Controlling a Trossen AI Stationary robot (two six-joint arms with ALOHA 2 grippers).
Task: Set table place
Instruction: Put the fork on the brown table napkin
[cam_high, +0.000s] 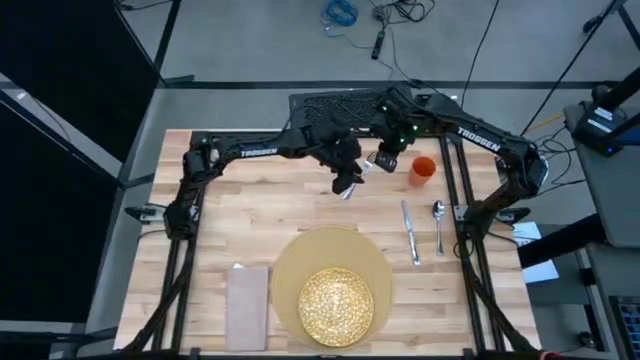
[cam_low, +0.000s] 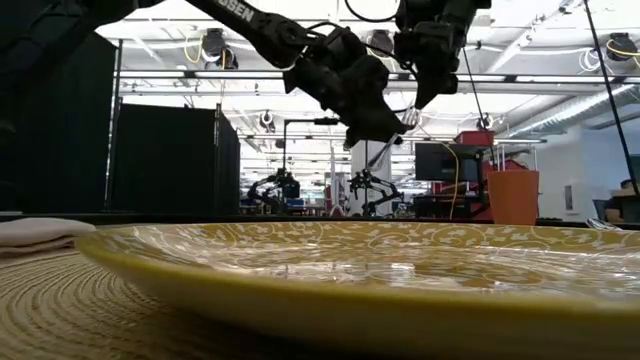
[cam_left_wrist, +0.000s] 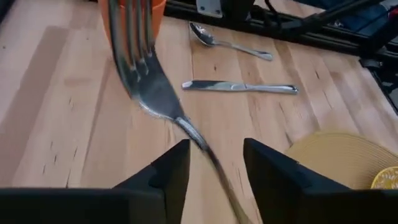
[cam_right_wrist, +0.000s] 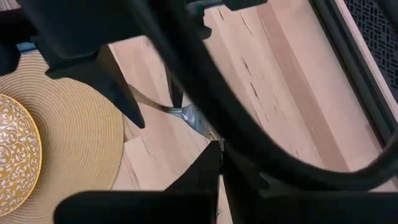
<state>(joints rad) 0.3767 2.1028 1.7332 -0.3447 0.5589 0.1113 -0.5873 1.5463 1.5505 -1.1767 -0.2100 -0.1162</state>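
The silver fork (cam_left_wrist: 146, 93) hangs above the table's far middle, between my two grippers. My right gripper (cam_right_wrist: 219, 152) is shut at its tine end. My left gripper (cam_left_wrist: 216, 146) is open; its fingers stand on either side of the handle, and I cannot tell whether they touch it. On the table's right, the orange cup (cam_high: 423, 170) stands upright. The knife (cam_high: 410, 232) and spoon (cam_high: 438, 225) lie flat nearer the front. The yellow plate (cam_high: 336, 306) sits on the tan placemat (cam_high: 290, 260), with the beige napkin (cam_high: 247, 305) lying to its left. My right gripper holds the fork by its tine end (cam_right_wrist: 208, 130), pinched between the two fingers, whose tips hide the tines' ends. The fingers point down from above. The fork is lifted clear of the table, and its handle slants away toward my left gripper.
The black frame rails (cam_high: 455, 200) run along both sides of the table. Bare wood (cam_high: 250, 210) lies between the left rail and the placemat.
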